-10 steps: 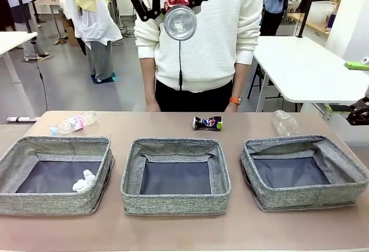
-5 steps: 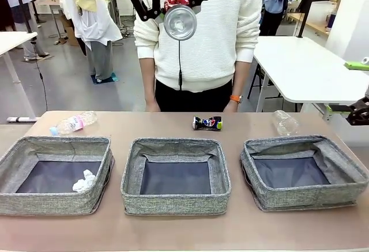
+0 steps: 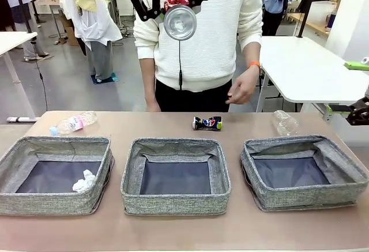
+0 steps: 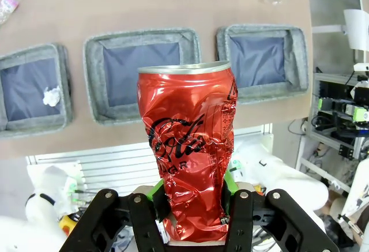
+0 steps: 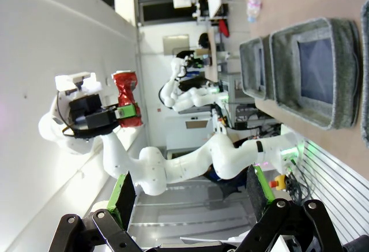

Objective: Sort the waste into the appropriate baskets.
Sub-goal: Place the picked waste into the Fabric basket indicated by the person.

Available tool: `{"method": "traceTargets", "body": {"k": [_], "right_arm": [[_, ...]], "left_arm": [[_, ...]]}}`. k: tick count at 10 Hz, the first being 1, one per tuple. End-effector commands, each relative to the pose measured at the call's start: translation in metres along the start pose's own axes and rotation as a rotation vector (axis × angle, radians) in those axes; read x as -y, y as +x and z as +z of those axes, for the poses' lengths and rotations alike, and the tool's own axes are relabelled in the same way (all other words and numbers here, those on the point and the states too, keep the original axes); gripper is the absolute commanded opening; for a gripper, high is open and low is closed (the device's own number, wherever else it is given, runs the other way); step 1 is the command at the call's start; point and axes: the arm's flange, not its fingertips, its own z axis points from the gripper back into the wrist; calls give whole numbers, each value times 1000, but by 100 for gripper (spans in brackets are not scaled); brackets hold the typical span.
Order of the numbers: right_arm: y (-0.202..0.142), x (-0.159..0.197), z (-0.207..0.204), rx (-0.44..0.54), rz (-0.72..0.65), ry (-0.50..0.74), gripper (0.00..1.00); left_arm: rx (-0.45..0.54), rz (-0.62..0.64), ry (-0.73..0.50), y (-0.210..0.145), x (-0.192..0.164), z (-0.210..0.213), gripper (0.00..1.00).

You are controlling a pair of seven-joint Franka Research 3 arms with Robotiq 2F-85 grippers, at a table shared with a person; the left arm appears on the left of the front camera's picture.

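my pincer point(image 4: 193, 199) clamps the dented red can point(image 4: 193, 160) on its side; far below lie three grey baskets point(image 4: 94, 79), a paper ball point(image 4: 52, 95) in one.

Tan bench point(image 3: 173, 229) carrying three grey baskets and loose waste.
The left basket point(image 3: 55, 203), middle basket point(image 3: 176, 201) and right basket point(image 3: 305, 197) stand in a row, apart from each other. Behind them on the bare top lie a clear bottle point(image 3: 73, 123) at the left, a dark blue can point(image 3: 207, 123) in the middle and a clear cup point(image 3: 285, 122) at the right.

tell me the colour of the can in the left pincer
Red with black lettering; the dented can shows best in the left wrist view.
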Motion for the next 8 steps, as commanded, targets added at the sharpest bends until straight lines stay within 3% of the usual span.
{"method": "traceTargets", "body": {"k": [1,8], "right_arm": [[2,-2,1,-4,27,17,100],[2,-2,1,-4,27,17,100]], "left_arm": [[17,2,0,-3,-3,2,29],[17,2,0,-3,-3,2,29]]}}
